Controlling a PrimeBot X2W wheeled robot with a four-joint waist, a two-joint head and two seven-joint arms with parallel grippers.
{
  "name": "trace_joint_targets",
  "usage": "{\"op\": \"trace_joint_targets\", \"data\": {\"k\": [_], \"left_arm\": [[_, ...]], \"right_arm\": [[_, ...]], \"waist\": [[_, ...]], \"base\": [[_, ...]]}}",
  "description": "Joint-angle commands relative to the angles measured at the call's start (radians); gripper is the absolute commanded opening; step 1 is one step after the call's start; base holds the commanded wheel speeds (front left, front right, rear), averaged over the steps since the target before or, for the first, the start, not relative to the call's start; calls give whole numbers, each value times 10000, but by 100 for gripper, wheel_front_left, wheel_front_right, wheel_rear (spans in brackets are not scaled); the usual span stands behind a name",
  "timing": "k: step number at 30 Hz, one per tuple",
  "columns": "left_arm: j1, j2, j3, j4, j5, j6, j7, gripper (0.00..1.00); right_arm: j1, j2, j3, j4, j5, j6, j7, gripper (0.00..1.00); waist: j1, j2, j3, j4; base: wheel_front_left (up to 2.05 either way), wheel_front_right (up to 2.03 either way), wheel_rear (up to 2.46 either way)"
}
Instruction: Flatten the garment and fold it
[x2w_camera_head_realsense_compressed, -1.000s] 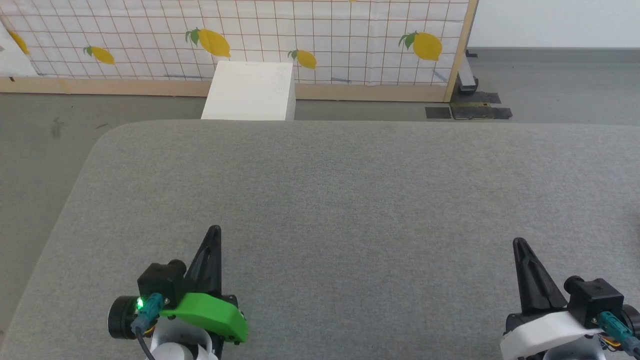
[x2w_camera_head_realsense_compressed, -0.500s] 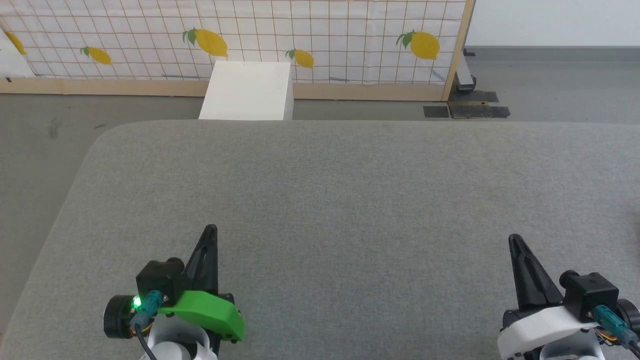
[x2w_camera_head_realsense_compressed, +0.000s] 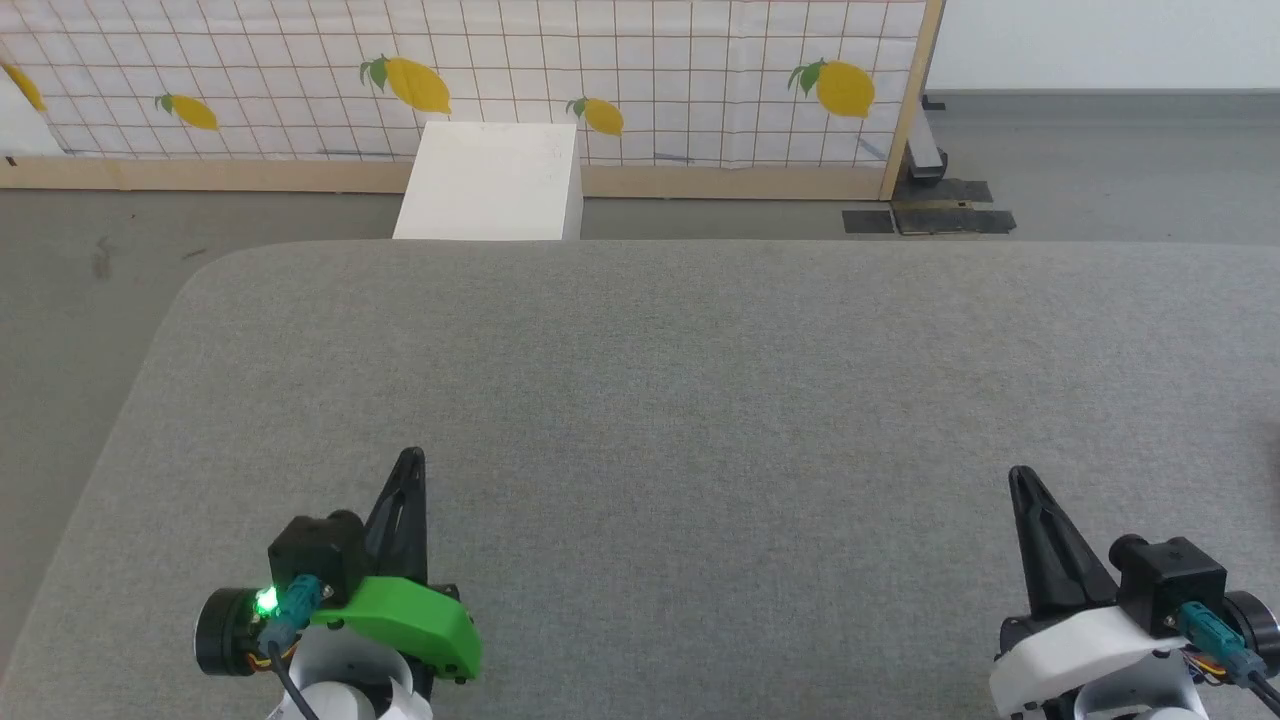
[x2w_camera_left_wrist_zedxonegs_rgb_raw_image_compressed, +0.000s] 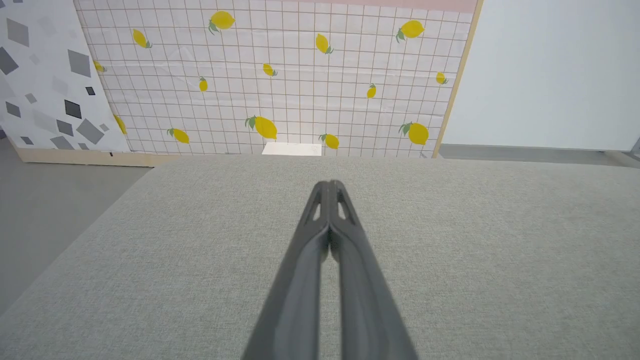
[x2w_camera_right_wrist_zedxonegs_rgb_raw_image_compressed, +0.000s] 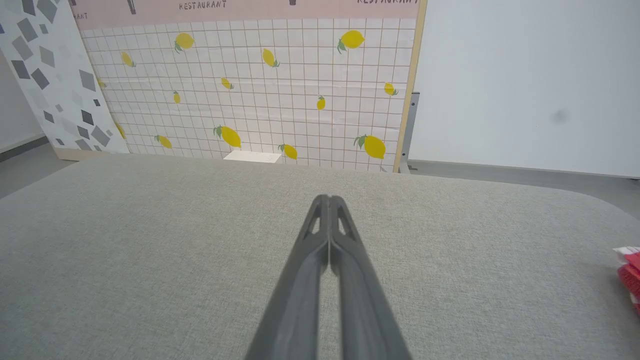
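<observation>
The head camera has panned slightly right; left gripper and right gripper sit low in frame, fingers pressed together. The garment peeks in at the right wrist view's right edge, untouched; flattening has yet to begin.

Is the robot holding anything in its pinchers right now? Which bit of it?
Nothing. The left gripper and right gripper have their jaws shut and empty; the red garment lies apart.
</observation>
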Motion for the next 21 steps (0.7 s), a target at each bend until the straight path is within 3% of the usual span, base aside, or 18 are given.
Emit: {"op": "trace_joint_targets", "data": {"k": [1, 21], "left_arm": [[170, -18, 50, -85, 135, 66, 58, 0], [234, -23, 239, -361, 511, 189, 461, 0]], "right_arm": [[-223, 17, 35, -77, -111, -9, 80, 0], [-354, 21, 170, -220, -251, -12, 481, 0]], "waist": [[0, 0, 2, -5], [0, 0, 23, -83]], "base": [[0, 0, 0], [0, 0, 0]]}}
